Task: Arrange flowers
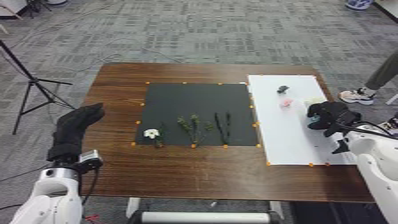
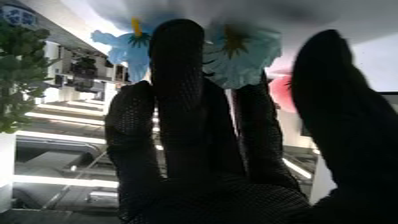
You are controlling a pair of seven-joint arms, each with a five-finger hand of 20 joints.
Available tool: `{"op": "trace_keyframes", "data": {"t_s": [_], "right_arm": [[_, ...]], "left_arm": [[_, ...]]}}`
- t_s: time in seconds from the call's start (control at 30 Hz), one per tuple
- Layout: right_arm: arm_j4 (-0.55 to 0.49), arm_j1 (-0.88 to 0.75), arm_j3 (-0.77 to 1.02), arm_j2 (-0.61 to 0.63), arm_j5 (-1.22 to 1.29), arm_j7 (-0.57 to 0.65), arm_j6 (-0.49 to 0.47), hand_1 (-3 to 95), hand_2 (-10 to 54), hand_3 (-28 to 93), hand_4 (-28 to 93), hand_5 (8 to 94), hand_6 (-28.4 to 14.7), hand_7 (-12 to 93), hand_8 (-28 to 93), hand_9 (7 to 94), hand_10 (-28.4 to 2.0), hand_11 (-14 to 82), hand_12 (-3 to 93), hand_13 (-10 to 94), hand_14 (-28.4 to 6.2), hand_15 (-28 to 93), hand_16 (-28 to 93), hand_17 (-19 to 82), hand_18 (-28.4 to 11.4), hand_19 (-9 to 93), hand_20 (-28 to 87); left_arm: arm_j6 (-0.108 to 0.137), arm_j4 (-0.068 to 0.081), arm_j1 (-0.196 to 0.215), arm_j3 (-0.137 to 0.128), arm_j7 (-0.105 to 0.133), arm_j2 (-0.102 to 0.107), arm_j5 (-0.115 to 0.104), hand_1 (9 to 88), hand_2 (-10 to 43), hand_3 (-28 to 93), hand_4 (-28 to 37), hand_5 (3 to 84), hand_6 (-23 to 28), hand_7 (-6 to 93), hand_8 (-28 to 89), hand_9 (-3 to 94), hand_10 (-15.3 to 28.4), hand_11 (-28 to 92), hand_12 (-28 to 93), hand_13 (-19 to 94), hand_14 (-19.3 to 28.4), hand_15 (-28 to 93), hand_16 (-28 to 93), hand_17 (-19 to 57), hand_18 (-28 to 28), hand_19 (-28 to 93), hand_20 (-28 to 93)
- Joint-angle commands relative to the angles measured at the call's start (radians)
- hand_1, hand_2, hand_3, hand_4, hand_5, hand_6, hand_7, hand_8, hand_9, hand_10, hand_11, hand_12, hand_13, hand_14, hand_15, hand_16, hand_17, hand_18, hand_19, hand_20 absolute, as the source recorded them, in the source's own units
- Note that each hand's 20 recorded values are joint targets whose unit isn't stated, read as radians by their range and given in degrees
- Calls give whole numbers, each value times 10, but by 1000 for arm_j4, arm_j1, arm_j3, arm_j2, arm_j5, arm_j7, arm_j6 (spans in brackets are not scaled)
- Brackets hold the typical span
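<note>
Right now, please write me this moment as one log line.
arrange flowers | right hand: over white sheet, at blue flowers | left hand: left of black mat | white flower: on mat

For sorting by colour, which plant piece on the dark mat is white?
The leftmost flower; to its right lie green sprigs and dark stems.

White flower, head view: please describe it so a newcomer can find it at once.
On the brown table lies a black mat. Near the mat's lower left corner is the white flower, left of the green sprigs. It alone on that mat has a white bloom.
</note>
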Motion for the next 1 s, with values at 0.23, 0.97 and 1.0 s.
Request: {"op": "trace_keyframes", "data": {"t_s": [0.23, 0.97, 1.0], "right_arm": [[16, -34, -76, 11, 156, 72, 141, 659, -95, 608, -237, 593, 15, 463, 55, 720, -114, 158, 444, 772, -44, 503, 414, 428, -167, 785, 551], [-288, 304, -406, 82, 411, 199, 191, 646, -95, 628, -219, 698, 18, 415, 90, 810, -78, 186, 479, 795, -54, 475, 449, 427, -189, 782, 577], [-296, 326, -435, 70, 407, 196, 182, 645, -95, 628, -219, 700, 19, 413, 90, 813, -76, 182, 477, 795, -54, 475, 450, 426, -189, 782, 577]], "left_arm": [[-19, -10, 2, -3, -16, -5, 4, 214, 38, 692, -283, 530, 12, 182, -91, 533, 141, 214, 106, 395, 170, 192, -24, 51, 98, 46, 143], [-8, -11, 3, -25, -11, 22, 4, 209, 34, 695, -283, 523, 26, 171, -84, 532, 142, 214, 108, 395, 173, 191, -24, 50, 99, 47, 142], [-7, -9, 0, -22, -12, 24, 3, 209, 34, 695, -283, 522, 25, 171, -84, 533, 143, 213, 107, 395, 173, 191, -24, 50, 99, 46, 142]]}}
